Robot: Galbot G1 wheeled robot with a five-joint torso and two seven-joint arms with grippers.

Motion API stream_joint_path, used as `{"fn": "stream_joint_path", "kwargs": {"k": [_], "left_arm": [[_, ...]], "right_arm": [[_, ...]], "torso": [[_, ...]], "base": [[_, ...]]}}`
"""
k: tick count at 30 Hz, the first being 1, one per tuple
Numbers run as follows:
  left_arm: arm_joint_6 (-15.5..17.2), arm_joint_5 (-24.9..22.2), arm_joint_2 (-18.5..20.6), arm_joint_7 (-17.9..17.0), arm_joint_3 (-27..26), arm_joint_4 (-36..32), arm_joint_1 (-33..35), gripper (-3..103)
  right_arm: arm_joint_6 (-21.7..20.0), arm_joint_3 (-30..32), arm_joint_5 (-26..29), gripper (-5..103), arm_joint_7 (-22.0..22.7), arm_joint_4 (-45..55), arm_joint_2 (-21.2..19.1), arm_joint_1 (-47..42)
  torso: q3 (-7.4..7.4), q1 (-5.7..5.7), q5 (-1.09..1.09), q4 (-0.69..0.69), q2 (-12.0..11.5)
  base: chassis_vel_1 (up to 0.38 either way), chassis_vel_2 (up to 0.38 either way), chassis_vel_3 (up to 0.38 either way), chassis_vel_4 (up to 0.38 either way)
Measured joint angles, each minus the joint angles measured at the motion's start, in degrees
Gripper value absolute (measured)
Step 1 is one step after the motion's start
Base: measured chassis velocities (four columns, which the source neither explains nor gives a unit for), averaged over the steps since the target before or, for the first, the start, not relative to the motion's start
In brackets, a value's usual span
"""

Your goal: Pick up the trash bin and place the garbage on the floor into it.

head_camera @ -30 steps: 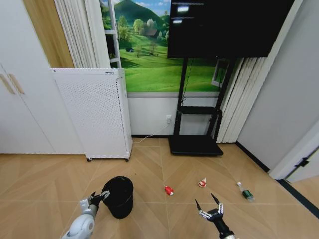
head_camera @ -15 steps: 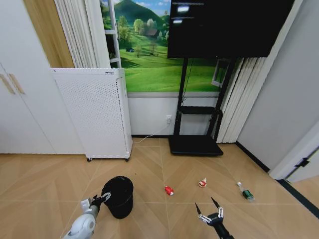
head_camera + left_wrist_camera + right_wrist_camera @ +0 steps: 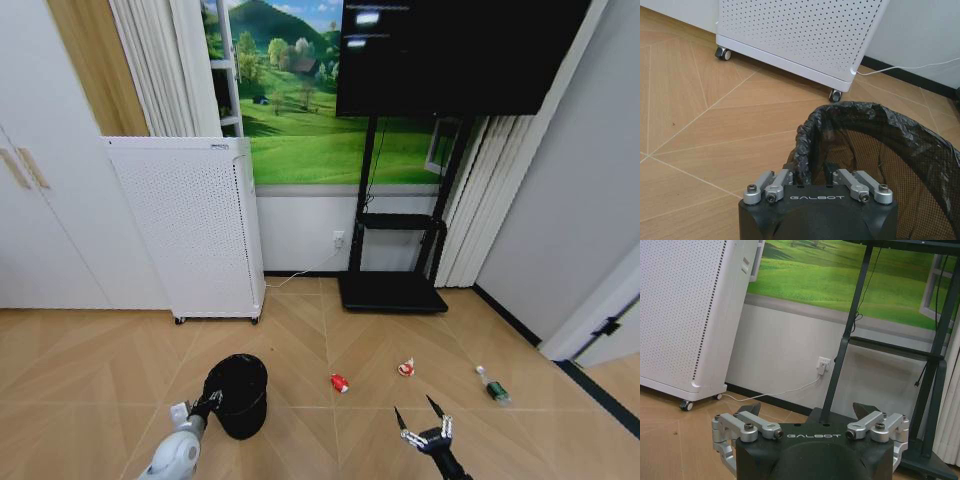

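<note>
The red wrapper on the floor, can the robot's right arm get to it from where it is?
Probably yes. The right gripper hangs with its jaws open, and only bare floor lies between it and the red wrapper. The trash bin stands off to the side.

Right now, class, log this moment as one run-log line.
left gripper: closing on trash bin rim | right gripper: open, idle | garbage: on floor
</note>
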Motion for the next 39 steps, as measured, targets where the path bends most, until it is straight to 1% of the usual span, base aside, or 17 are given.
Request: {"fn": "stream_joint_path", "kwargs": {"k": [1, 2, 4, 6, 8, 10, 15, 21, 25, 26, 28, 30, 31, 32, 33, 35, 39], "left_arm": [[-0.3, -0.38, 0.01, -0.01, 0.04, -0.01, -0.1, 25], [-0.46, -0.65, 0.01, -0.02, 0.04, -0.01, -0.1, 19], [-0.62, -0.69, -0.01, 0.01, 0.01, -0.01, -0.04, 19], [-1.22, -0.68, -0.06, 0.43, -0.47, -0.26, 0.63, 9], [-1.46, -0.73, -0.1, 0.58, -0.73, -0.68, 1.13, 6], [-1.67, -0.75, -0.1, 0.65, -1.01, -1.08, 1.51, 6], [-2.8, -0.99, 1.03, 0.56, -2.47, -4.01, 3.35, 6], [-3.35, -1.66, 3.18, -0.14, -3.72, -7.65, 4.6, 6], [-3.46, -3.44, 7.57, -1.65, -5.77, -13.21, 7.03, 6], [-3.46, -3.44, 7.57, -1.65, -5.77, -13.21, 7.03, 6], [-3.79, -4.02, 11.09, -2.29, -7.44, -16.68, 9.27, 6], [-3.84, -4.04, 11.45, -2.39, -7.68, -17.06, 9.54, 6], [-4.02, -4.22, 12.97, -2.88, -9.28, -18.86, 11.01, 6], [-4.02, -4.22, 12.97, -2.88, -9.28, -18.86, 11.01, 6], [-4.12, -4.44, 14.23, -3.21, -11.12, -20.34, 12.62, 6], [-4.21, -4.44, 14.56, -3.34, -11.82, -20.78, 13.19, 6], [-4.31, -4.27, 15.19, -3.44, -15.52, -23.2, 16.97, 6]], "right_arm": [[0.07, 0.08, 0.09, 100, 0.0, -0.05, 0.2, -0.21], [0.17, 0.11, 0.11, 100, 0.0, -0.09, 0.34, -0.4], [0.23, 0.12, 0.11, 100, -0.02, -0.09, 0.44, -0.54], [0.29, 0.18, 0.09, 100, -0.06, 0.05, 0.57, -0.72], [0.3, 0.25, -0.04, 100, 0.0, 0.24, 0.58, -0.72], [0.27, 0.44, -0.42, 100, 0.4, 0.41, 0.58, -0.68], [-1.23, 1.16, -2.66, 100, 5.62, 2.19, 0.2, 0.12], [-1.57, 2.26, -3.27, 100, 6.95, 3.55, -0.13, -0.19], [-0.94, 3.76, -2.32, 100, 6.76, 4.31, 0.57, -0.56], [-0.94, 3.76, -2.32, 100, 6.76, 4.31, 0.57, -0.56], [-1.62, 4.8, -1.31, 100, 8.23, 4.32, 0.79, 0.12], [-1.83, 4.91, -1.15, 100, 8.52, 4.32, 0.77, 0.23], [-3.02, 5.39, -0.21, 100, 9.82, 4.27, 0.44, 0.75], [-3.02, 5.39, -0.21, 100, 9.82, 4.27, 0.44, 0.75], [-3.98, 5.79, 0.7, 100, 10.6, 3.95, 0.01, 1.51], [-4.24, 5.95, 1.04, 100, 10.77, 3.85, -0.22, 1.77], [-4.66, 6.1, 1.64, 100, 10.87, 3.38, -1.19, 2.41]], "torso": [[0.0, 0.0, 0.0, 0.0, 0.0], [0.0, 0.0, 0.01, 0.0, 0.0], [0.0, 0.0, 0.01, 0.0, 0.0], [0.0, 0.0, 0.0, 0.0, 0.0], [0.01, 0.0, -0.02, 0.02, 0.0], [0.01, 0.0, -0.02, 0.0, 0.0], [0.01, 0.0, -0.01, 0.01, 0.0], [0.0, 0.0, -0.01, 0.0, 0.0], [0.0, 0.0, -0.01, -0.01, 0.01], [0.0, 0.0, -0.01, -0.01, 0.01], [0.01, 0.0, 0.0, 0.0, 0.0], [0.0, 0.0, 0.0, 0.0, 0.01], [0.0, 0.0, 0.02, 0.02, 0.01], [0.0, 0.0, 0.02, 0.02, 0.01], [0.0, 0.0, 0.0, 0.0, 0.01], [0.0, 0.01, -0.02, 0.0, 0.01], [0.0, 0.0, -0.01, 0.01, 0.01]], "base": [[0.0, 0.0, 0.0, 0.0], [0.0, 0.0, 0.0, 0.0], [0.0, 0.0, 0.0, 0.0], [0.0, 0.0, 0.0, 0.0], [0.0, 0.0, 0.0, 0.0], [0.0, 0.0, 0.0, 0.0], [0.0, 0.0, 0.0, 0.0], [0.0, 0.0, 0.0, 0.0], [0.0, 0.0, 0.0, 0.0], [0.0, 0.0, 0.0, 0.0], [0.0, 0.0, 0.0, 0.0], [0.0, 0.0, 0.0, 0.0], [0.0, 0.0, 0.0, 0.0], [0.0, 0.0, 0.0, 0.0], [0.0, 0.0, 0.0, 0.0], [0.0, 0.0, 0.0, 0.0], [0.0, 0.0, 0.0, 0.0]]}}
